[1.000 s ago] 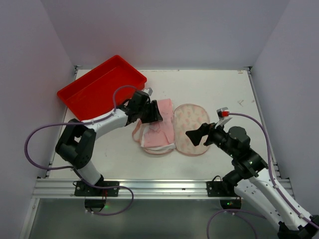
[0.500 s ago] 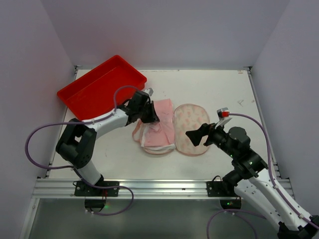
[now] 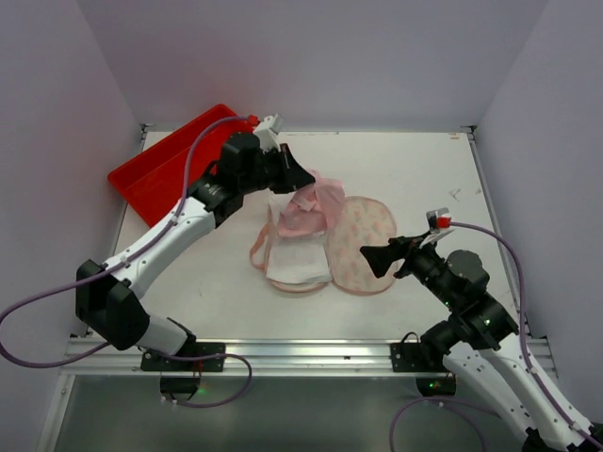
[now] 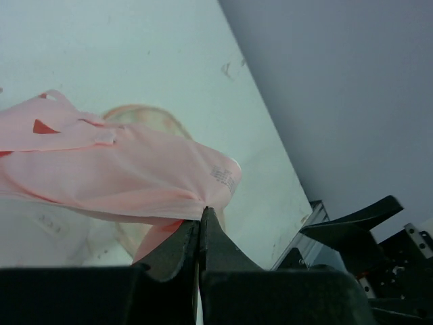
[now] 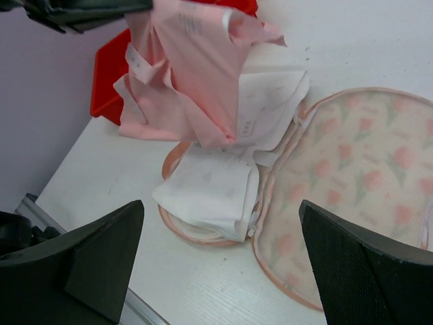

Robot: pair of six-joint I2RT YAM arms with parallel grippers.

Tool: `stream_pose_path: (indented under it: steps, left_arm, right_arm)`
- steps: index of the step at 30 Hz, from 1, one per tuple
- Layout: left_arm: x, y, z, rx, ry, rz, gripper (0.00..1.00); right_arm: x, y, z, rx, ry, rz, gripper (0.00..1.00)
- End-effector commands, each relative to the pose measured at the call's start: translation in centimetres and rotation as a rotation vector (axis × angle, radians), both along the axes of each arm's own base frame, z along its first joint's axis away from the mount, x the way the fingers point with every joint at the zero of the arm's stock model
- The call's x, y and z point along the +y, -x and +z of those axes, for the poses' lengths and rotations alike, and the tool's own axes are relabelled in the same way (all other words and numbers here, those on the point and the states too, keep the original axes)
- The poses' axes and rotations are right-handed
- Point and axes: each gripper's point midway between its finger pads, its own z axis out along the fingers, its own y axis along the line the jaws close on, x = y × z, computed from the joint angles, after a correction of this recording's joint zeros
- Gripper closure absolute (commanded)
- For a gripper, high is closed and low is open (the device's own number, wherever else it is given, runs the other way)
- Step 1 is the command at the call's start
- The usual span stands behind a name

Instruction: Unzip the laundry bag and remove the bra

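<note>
On white table (image 3: 415, 169), lilac walls (image 3: 311, 56) around, left claw (image 3: 303, 177) pinching pink garment (image 3: 303, 212), right claw (image 3: 375, 256) wide

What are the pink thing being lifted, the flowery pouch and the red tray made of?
The pink garment looks like thin, soft matte cloth: it creases and droops from the left pincer. The pouch is printed fabric, thin and sheer, with stitched pink trim. The red tray seems hard, slightly glossy plastic with stiff moulded walls.
</note>
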Motion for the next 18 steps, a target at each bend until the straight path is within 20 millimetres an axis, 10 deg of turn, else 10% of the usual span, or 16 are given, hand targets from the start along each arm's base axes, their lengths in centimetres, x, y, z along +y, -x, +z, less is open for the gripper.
stream_pose_path:
  steps: [1, 6, 18]
  left_arm:
    - [1.2, -0.7, 7.5, -0.161, 0.053, 0.037, 1.0]
    - [7.1, -5.0, 10.8, -0.197, 0.043, 0.328, 1.0]
    - [25.8, -10.1, 9.1, -0.184, 0.3, 1.096, 1.0]
  right_arm:
    - [-1.0, 0.2, 3.2, -0.067, -0.04, -0.046, 0.01]
    - [-1.3, 0.4, 4.4, -0.082, -0.034, -0.044, 0.01]
    - [1.2, -0.7, 6.0, -0.084, -0.015, 0.051, 0.01]
